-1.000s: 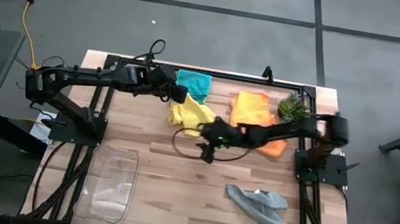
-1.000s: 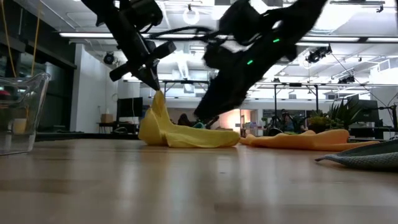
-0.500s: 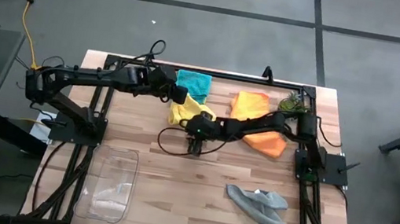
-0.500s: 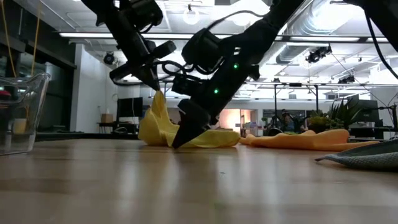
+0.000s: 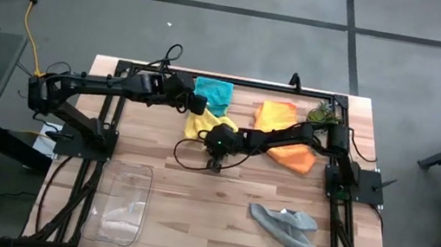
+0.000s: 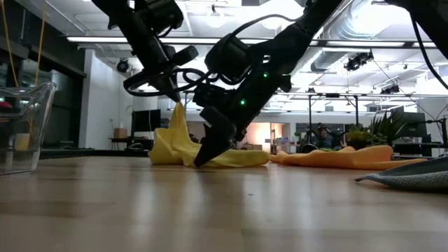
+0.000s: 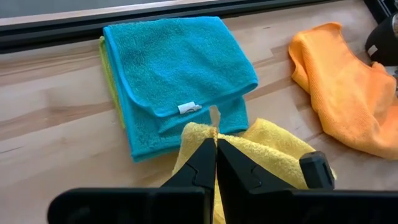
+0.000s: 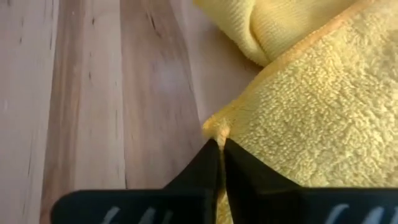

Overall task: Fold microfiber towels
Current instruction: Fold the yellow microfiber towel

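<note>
Pinching a corner of the yellow towel (image 8: 298, 93) at the surface (image 8: 93, 93), the right gripper (image 8: 220, 147) has its fingers clenched on the hem; only a small nub of cloth shows between the tips. The left gripper (image 7: 215, 144) is likewise clamped on another corner of the same towel, held raised above the boards so the cloth peaks under it in the low view.

Yellow towel lies mid-surface, just in front of the folded teal towel (image 7: 177, 74), which sits over a lime green towel (image 7: 109, 74). Orange towel (image 5: 285, 133) is rumpled under the right forearm; grey towel (image 5: 287, 234) lies crumpled near the front right.

Risks, as I judge them: the right grip is shallow, so the hem may slip out on lifting. Fingertips pressed on the boards could drag. Uneven pull between the two corners would skew the fold. The right forearm crossing the orange towel might snag it.

Pose: right arm reaches far leftward, wrist pitched steeply down. Left arm extends from the left edge, gripper pointing down.
</note>
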Controlling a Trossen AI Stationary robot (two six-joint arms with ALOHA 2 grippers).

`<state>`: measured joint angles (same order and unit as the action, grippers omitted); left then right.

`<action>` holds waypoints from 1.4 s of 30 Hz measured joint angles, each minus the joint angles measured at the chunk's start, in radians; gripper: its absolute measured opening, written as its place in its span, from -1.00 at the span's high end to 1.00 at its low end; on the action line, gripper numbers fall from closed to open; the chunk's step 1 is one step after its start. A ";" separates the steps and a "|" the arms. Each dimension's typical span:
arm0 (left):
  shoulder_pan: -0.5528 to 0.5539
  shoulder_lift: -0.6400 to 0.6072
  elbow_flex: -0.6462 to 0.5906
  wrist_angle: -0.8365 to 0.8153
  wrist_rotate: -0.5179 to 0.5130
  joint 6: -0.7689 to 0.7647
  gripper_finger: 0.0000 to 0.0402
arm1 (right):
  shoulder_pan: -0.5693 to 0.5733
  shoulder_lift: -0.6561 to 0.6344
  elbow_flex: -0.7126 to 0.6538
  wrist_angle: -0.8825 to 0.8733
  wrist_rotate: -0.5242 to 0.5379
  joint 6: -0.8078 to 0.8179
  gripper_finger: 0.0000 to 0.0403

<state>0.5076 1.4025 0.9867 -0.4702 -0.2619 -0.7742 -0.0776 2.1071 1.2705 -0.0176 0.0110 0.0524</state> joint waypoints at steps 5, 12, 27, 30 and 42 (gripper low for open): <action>0.002 0.000 0.000 -0.008 -0.003 0.041 1.00 | 0.001 -0.022 -0.002 -0.046 -0.027 0.027 0.97; -0.003 -0.099 0.001 -0.155 0.016 0.232 1.00 | -0.003 -0.231 -0.036 -0.222 -0.046 -0.035 0.99; -0.188 -0.354 0.027 -0.163 -0.065 0.578 1.00 | -0.110 -0.813 -0.279 -0.194 0.046 0.100 1.00; -0.186 -0.359 0.090 -0.162 -0.085 0.660 1.00 | -0.142 -0.822 -0.221 -0.230 0.038 0.088 1.00; -0.185 -0.361 0.186 -0.275 -0.279 0.944 1.00 | -0.193 -0.820 -0.016 -0.501 0.011 -0.074 1.00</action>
<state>0.3221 1.0412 1.1728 -0.7448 -0.5411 0.1699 -0.2710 1.2869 1.2547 -0.5186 0.0217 -0.0220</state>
